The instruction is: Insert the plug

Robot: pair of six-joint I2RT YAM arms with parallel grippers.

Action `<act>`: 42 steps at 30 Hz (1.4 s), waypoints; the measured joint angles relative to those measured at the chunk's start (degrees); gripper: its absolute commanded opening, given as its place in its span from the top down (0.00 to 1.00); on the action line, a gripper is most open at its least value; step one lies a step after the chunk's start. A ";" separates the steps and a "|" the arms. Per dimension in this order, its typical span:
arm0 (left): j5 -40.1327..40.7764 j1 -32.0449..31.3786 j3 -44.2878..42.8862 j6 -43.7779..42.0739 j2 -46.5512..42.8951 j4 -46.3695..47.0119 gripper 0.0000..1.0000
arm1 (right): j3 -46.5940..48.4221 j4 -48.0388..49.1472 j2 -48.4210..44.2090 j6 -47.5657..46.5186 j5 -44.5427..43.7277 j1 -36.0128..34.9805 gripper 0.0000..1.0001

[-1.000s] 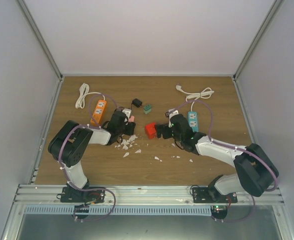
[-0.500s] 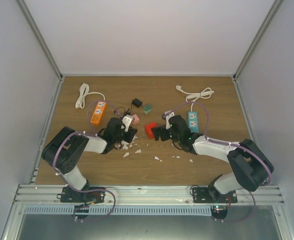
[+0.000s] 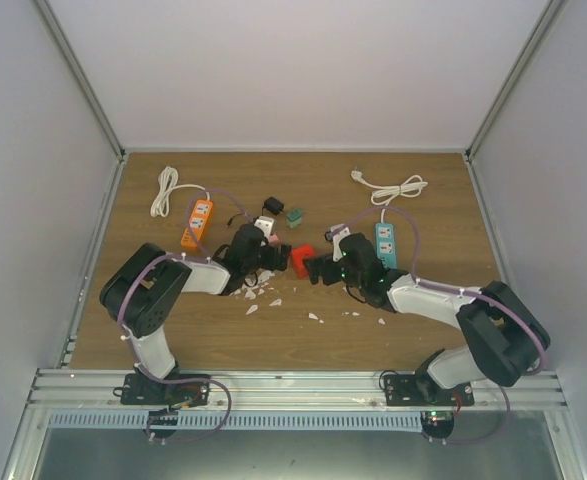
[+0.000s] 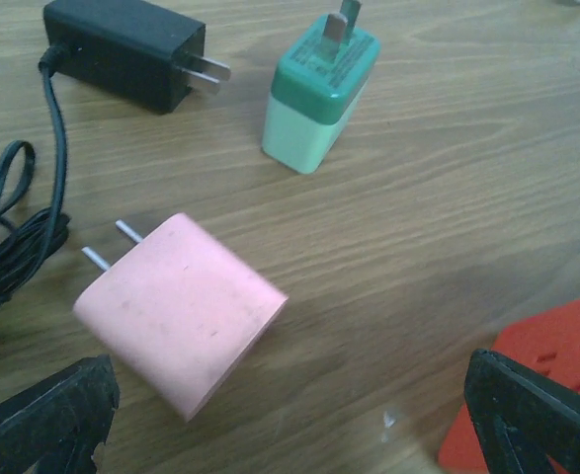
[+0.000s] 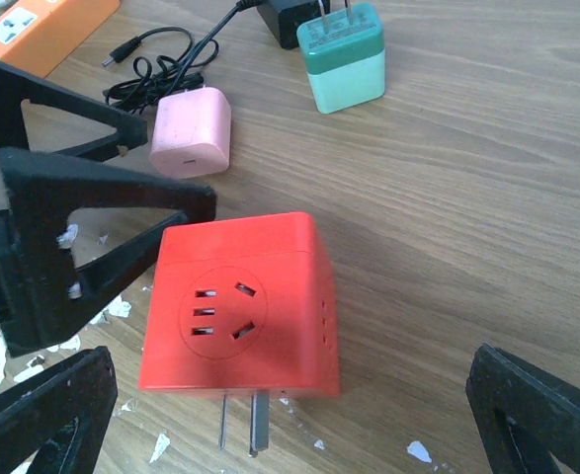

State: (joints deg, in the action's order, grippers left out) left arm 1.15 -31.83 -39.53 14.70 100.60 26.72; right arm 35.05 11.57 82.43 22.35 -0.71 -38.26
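A red socket cube [image 3: 300, 261] lies on the table between my two grippers. In the right wrist view the cube [image 5: 240, 306] shows its socket face up and two prongs toward the camera. A pink plug [image 4: 181, 311] lies on its side, also seen in the right wrist view [image 5: 193, 131]. My left gripper [image 3: 276, 253] is open and empty [image 4: 290, 434], with the pink plug just ahead of it. My right gripper [image 3: 319, 268] is open and empty [image 5: 290, 434], its fingers either side of the cube, not touching.
A green plug [image 4: 319, 89] and a black adapter [image 4: 126, 49] with its cable lie behind the pink plug. An orange power strip [image 3: 196, 222] is at the left, a blue power strip [image 3: 385, 243] at the right. White scraps [image 3: 258, 290] litter the table.
My left gripper has swung right and now sits close to the red cube and pink plug. My right gripper has shifted slightly left toward the cube.
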 measured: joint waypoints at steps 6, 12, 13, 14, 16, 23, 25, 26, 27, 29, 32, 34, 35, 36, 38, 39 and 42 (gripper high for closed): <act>6.75 -2.27 -6.95 5.29 3.61 -5.77 0.01 | -0.63 0.02 -0.33 -0.02 0.04 0.00 0.01; 12.00 -2.29 -11.78 9.94 7.82 -10.75 0.01 | -2.03 0.04 -1.84 -0.07 0.44 0.02 0.00; 13.40 -2.32 -12.48 10.38 8.55 -11.08 0.01 | -2.27 0.02 -2.27 -0.07 0.52 0.02 0.01; 14.23 -2.32 -13.38 11.06 8.98 -11.85 0.02 | -2.45 0.04 -2.64 -0.07 0.59 0.02 0.01; 15.41 -2.32 -14.21 11.72 9.70 -12.17 0.05 | -2.60 0.04 -3.19 -0.11 0.68 0.02 0.01; 16.46 -2.29 -14.51 11.89 10.25 -11.91 0.20 | -3.30 0.22 -3.76 -0.63 0.72 0.02 0.00; 16.44 -2.29 -13.79 11.85 10.25 -10.73 0.22 | -3.52 0.39 -3.82 -0.68 0.72 0.04 0.01; 16.48 -2.29 -13.35 11.87 10.25 -9.99 0.23 | -3.65 0.46 -3.93 -0.68 0.72 0.04 0.01; 16.48 -2.29 -12.74 11.85 10.23 -8.94 0.25 | -3.78 0.50 -4.13 -0.68 0.72 0.04 0.00; 16.57 -2.29 -11.47 11.82 9.97 -7.08 0.30 | -4.02 0.63 -4.52 -0.68 0.92 0.04 0.00; 16.79 -2.29 -10.05 11.65 9.68 -5.31 0.34 | -4.22 1.44 -4.66 -0.70 1.49 0.04 0.00; 16.94 -2.32 -9.33 11.34 9.66 -4.07 0.39 | -4.24 1.81 -4.66 -0.70 2.05 0.04 0.00; 17.07 -2.32 -8.79 11.06 9.60 -3.28 0.40 | -4.24 2.03 -4.66 -0.70 2.34 0.04 0.00; 17.25 -2.40 -8.20 10.54 9.49 -2.60 0.41 | -4.24 2.19 -4.66 -0.70 2.43 0.04 0.01; 17.86 -2.71 -7.08 9.64 9.31 -1.27 0.43 | -4.24 2.51 -4.61 -0.70 2.69 0.04 0.00; 18.27 -2.97 -6.45 9.01 9.18 -0.52 0.44 | -4.24 2.60 -4.59 -0.70 2.78 0.04 0.00; 19.12 -4.15 -3.98 6.86 8.37 1.62 0.45 | -4.26 2.62 -4.55 -0.70 2.99 0.04 0.00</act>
State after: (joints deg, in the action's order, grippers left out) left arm 20.27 -35.99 -43.51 21.56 108.97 28.34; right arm 30.79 14.20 77.89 21.65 2.28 -38.22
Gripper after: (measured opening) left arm 0.555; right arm 0.995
